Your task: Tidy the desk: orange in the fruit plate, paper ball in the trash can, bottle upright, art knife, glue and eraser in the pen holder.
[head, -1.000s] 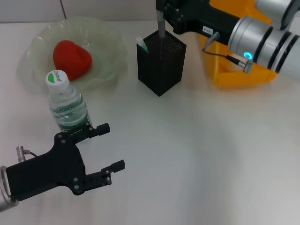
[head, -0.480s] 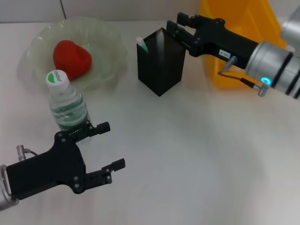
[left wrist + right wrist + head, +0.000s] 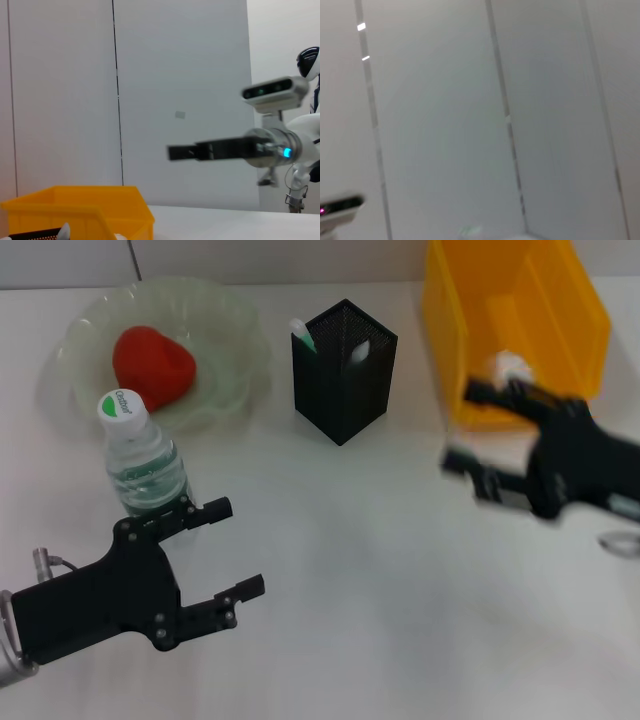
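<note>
Black mesh pen holder [image 3: 344,370]: upright at 12 o'clock on the white desk [image 3: 380,570], a green-tipped stick and a white-tipped piece poking out.
Clear water bottle [image 3: 140,460]: upright at 9 o'clock.
Red fruit [image 3: 152,360]: in the pale green glass plate [image 3: 230,340], 10 o'clock.
Yellow plastic bin [image 3: 520,320]: 2 o'clock.
Left gripper [image 3: 230,555]: 7 o'clock, fingers apart, empty.
Right gripper [image 3: 478,435]: 3 o'clock, blurred, fingers apart, empty.

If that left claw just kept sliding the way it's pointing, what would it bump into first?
Probably nothing nearby: the open left claw points across bare table toward the right claw. The bottle stands beside its path, though depth is unclear.
</note>
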`<state>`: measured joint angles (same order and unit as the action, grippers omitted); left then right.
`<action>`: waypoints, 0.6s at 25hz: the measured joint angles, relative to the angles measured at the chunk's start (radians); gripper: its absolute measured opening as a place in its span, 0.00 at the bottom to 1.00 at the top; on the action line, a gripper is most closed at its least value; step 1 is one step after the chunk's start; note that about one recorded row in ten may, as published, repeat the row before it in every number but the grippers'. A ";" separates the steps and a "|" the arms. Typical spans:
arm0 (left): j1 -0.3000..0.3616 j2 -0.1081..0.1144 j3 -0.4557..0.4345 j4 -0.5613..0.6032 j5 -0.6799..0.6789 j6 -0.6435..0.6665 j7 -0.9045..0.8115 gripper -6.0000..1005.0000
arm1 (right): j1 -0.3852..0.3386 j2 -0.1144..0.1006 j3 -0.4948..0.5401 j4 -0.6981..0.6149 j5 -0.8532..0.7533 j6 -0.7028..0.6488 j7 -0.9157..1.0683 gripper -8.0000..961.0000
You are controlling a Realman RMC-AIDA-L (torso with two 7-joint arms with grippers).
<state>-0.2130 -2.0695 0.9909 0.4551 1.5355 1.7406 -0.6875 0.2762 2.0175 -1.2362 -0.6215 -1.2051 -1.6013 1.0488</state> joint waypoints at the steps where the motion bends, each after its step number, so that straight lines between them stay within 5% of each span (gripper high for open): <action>1: -0.001 0.000 0.000 0.000 0.000 -0.002 0.000 0.78 | -0.014 0.001 0.035 0.004 -0.052 -0.029 -0.012 0.66; 4: -0.007 -0.001 0.000 -0.003 0.000 -0.008 0.001 0.78 | -0.067 0.023 0.154 0.027 -0.221 -0.101 -0.115 0.86; 15: -0.013 0.004 0.018 -0.022 0.024 -0.009 -0.015 0.78 | -0.071 0.029 0.167 0.032 -0.356 -0.111 -0.139 0.86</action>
<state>-0.2262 -2.0652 1.0091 0.4330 1.5598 1.7315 -0.7030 0.2049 2.0470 -1.0688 -0.5893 -1.5616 -1.7123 0.9093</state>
